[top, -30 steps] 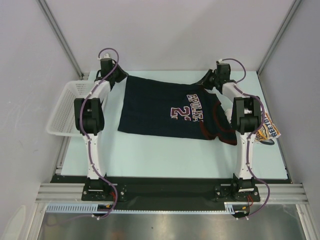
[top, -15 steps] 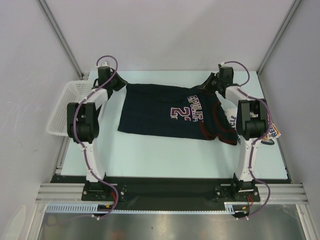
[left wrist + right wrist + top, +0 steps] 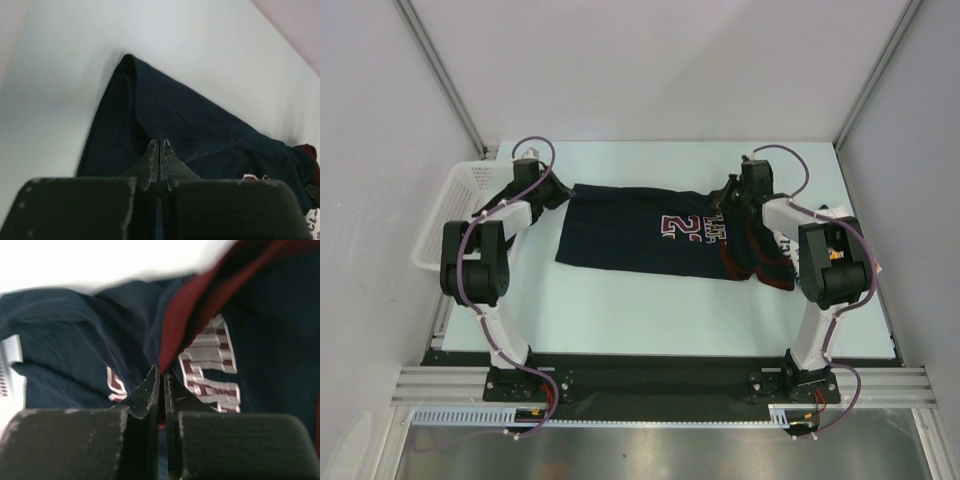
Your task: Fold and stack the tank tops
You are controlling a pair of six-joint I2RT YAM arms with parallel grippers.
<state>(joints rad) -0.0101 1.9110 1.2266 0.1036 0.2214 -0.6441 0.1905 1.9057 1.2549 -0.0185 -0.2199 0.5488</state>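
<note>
1. Plainly, the left hand (image 3: 159, 148) is pinched together on a thin fold of the navy top (image 3: 620, 235), at its far left corner by the hem.
2. The right hand (image 3: 161, 374) is clamped on the same top, with its fingers closed over cloth right beside the dark-red trim (image 3: 185, 315) at the far right corner.
3. My reading is that the two grips are matched on purpose. Holding both ends of the far edge keeps that edge straight, so it can be brought toward the near edge as one lengthwise fold.
4. From each hand the cloth slopes down and away. Only the far strip is raised, and the rest lies flat on the desk (image 3: 650, 310), roughly midway between the arms.
5. The top's long axis runs left to right across the desk.
6. Its hem faces left, toward the basket (image 3: 450, 215). The neck and armholes, with their red trim, face right under the right arm.
7. The chest print (image 3: 695, 228) sits right of centre, turned sideways to the arms.
8. This looks like the first fold, not yet laid down.
</note>
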